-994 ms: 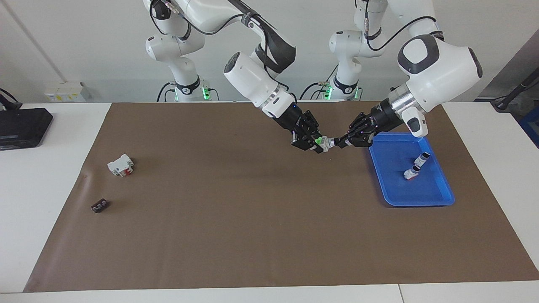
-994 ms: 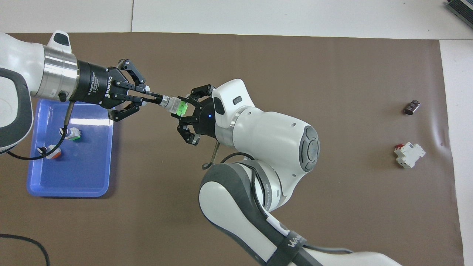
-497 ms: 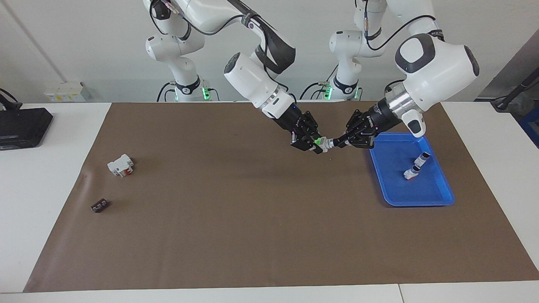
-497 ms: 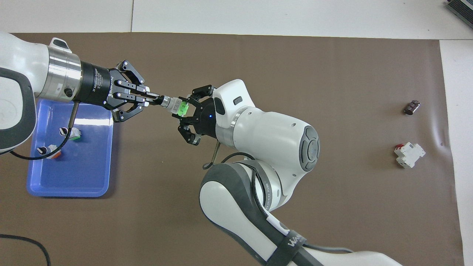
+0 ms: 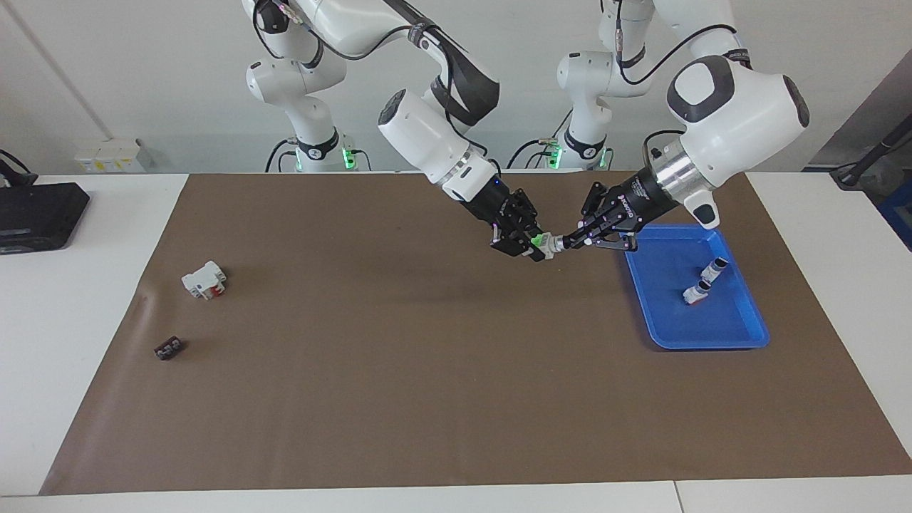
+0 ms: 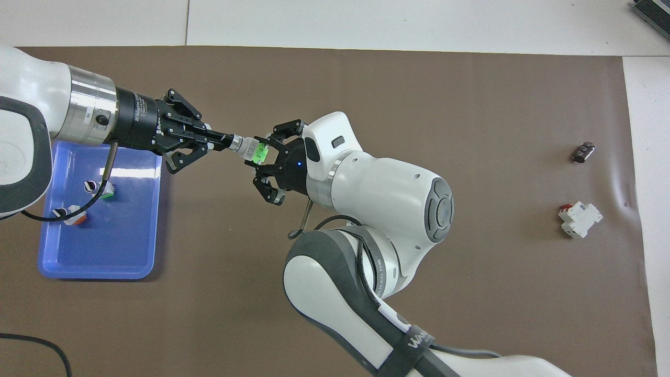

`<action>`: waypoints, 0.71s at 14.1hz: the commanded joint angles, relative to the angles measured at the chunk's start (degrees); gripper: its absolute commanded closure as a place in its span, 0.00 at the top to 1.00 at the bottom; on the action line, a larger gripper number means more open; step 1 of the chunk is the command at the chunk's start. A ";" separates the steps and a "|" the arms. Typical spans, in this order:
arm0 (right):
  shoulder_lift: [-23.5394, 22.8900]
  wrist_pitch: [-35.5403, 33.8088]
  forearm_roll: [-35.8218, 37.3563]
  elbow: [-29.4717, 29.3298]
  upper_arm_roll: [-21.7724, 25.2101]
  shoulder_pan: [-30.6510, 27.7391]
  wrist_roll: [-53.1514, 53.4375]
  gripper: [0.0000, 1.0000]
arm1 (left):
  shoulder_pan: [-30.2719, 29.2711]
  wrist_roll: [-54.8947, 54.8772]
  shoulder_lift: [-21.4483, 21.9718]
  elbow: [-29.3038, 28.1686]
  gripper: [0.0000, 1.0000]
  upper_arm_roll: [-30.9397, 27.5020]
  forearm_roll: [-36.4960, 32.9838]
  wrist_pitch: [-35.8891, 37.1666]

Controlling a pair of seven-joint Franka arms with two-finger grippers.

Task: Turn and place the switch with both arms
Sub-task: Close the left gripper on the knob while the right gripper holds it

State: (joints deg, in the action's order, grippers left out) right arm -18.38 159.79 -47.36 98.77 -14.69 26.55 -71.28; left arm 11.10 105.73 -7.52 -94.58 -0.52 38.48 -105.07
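facing view: small white-grey switch [image 5: 547,244] with green end held in the air over brown mat [image 5: 399,370], at 9 o'clock of blue plastic tray [image 5: 741,340] | right gripper [image 5: 531,246] clamps body so left gripper [image 5: 568,242], pinched on black knob, can twist | overhead view: switch [image 6: 252,151] bridges both grippers, tray [image 6: 131,269] at 8 o'clock, likely destination

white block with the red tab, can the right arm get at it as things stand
Probably not now: the right gripper is shut on the switch, shared with the left gripper. The white block lies unobstructed toward its end.

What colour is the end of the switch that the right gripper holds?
Bright green. The switch's green end sits in the right gripper; it shows best in the overhead view.
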 commanded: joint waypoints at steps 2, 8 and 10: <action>1.15 0.08 1.21 0.19 -0.69 -0.35 3.87 0.00 | 1.64 8.08 0.05 -0.61 0.00 -0.62 -3.06 -2.24; 1.15 0.08 1.21 0.19 -0.69 -0.27 3.87 0.00 | 2.17 7.91 0.13 -0.79 0.00 -0.62 -3.15 -2.86; 1.15 0.08 1.21 0.19 -0.69 -0.27 3.87 0.00 | 2.17 7.65 0.13 -0.87 0.00 -0.62 -3.15 -2.86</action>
State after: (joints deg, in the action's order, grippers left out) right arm -18.45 159.79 -47.36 98.91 -14.68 26.54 -70.98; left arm 11.74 111.84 -7.34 -94.55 -0.51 36.88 -105.40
